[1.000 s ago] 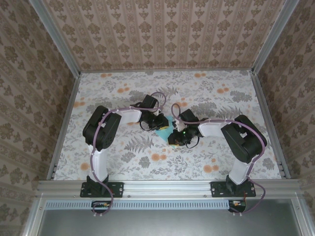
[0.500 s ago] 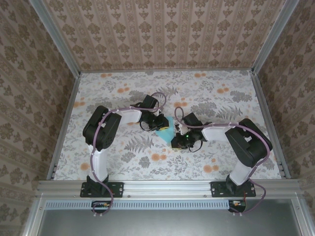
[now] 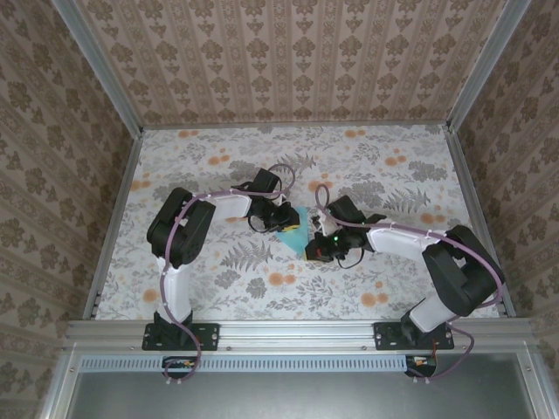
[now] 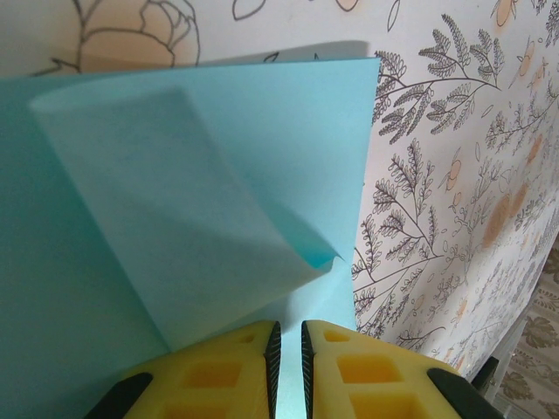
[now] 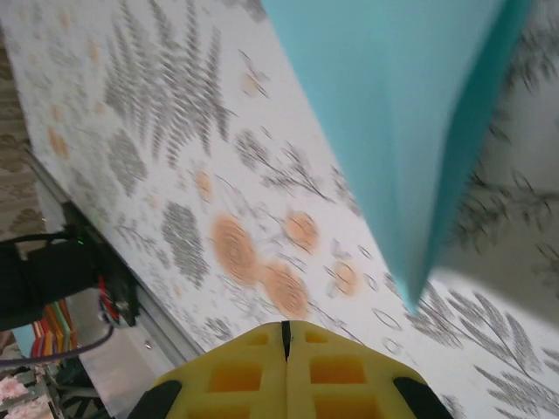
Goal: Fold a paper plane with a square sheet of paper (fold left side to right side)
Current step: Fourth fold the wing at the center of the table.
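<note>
The cyan sheet of paper lies mid-table between both grippers, partly folded. In the left wrist view a flap of the paper curls up off the flat layer, its free corner pointing right. My left gripper hovers over the sheet's left part; its yellow fingers stand a narrow slit apart, with the gripper holding nothing that I can see. My right gripper is at the sheet's near right corner, shut and empty. A pointed tip of the paper hangs above the table, blurred.
The floral tabletop spreads out on all sides of the sheet. Patterned walls with metal posts enclose the table. A metal rail runs along the near edge, and cables sit close to my right gripper.
My right arm's elbow has swung out to the right and its gripper has shifted slightly toward the near side, uncovering more of the cyan paper. The left arm has stayed in place.
</note>
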You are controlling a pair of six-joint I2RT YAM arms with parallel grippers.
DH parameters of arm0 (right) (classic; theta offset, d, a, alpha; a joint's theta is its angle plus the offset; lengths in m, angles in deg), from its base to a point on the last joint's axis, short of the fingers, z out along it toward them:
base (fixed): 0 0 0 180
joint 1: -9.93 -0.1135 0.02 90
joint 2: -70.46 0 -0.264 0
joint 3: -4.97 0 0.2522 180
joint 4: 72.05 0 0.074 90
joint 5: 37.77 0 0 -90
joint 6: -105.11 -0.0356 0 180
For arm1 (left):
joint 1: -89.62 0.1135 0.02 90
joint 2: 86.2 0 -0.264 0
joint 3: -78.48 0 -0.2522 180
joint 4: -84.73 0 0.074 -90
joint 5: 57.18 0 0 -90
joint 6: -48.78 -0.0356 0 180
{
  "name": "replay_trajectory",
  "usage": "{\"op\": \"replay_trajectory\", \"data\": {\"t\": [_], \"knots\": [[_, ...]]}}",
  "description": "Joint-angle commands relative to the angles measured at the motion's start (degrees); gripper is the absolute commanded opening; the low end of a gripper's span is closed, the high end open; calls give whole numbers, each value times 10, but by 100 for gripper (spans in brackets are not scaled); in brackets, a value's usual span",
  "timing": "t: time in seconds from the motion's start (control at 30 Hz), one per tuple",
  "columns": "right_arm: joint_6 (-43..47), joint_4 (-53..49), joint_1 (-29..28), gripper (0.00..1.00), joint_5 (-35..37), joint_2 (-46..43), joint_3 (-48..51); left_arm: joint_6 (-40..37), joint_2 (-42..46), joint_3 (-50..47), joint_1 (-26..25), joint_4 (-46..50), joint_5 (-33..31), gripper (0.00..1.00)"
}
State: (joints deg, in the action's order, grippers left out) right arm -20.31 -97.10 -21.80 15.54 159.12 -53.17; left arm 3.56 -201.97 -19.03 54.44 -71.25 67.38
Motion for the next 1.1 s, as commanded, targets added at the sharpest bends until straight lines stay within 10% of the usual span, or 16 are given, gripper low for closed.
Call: {"op": "replay_trajectory", "data": {"t": [0.0,1.07], "knots": [[-19,21,8,4,-3,23,-30,-15,-13,-19,3,33,-41,19],[-11,-57,15,0,138,167,-36,-50,86,-45,0,-40,-10,24]]}}
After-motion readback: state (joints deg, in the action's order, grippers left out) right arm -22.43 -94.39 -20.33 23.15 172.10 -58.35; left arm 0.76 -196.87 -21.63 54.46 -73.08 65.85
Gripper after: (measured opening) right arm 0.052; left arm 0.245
